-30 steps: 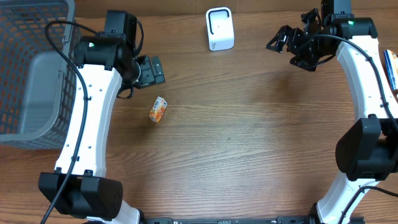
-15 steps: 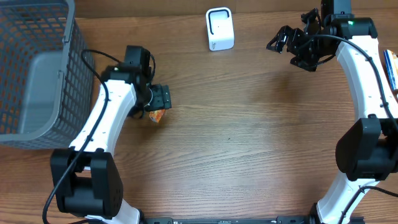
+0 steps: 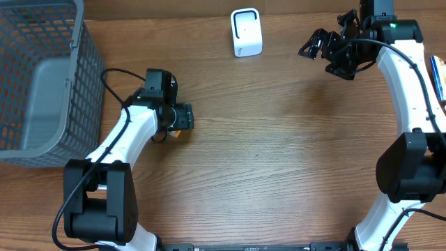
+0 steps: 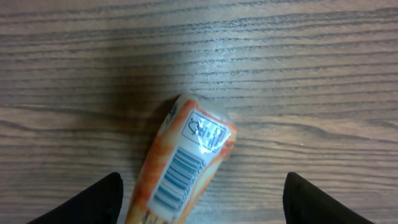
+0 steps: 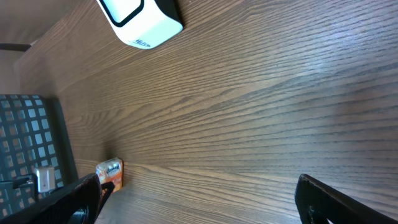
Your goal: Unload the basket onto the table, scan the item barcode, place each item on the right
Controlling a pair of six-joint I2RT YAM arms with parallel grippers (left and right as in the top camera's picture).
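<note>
The orange packet (image 4: 183,168) is lying ungripped, with nothing scanned yet. The left gripper (image 4: 200,202) is straddling it with fingers apart; the right gripper (image 5: 199,194) is hanging wide open and empty.

Overhead looks straight down on counter (image 3: 279,153); left wrist sits close above packet (image 4: 183,162), right wrist sees same packet from afar.

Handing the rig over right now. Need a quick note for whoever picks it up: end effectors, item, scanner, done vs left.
Left end effector: open, fingers either side of the orange packet, no grip yet.
Right end effector: open, empty, off to the right of the white scanner.
Packet: lying on the table, barcode facing up.
Done: left arm lined up over the packet.
Left: grip, lift, present the barcode to the scanner.
</note>
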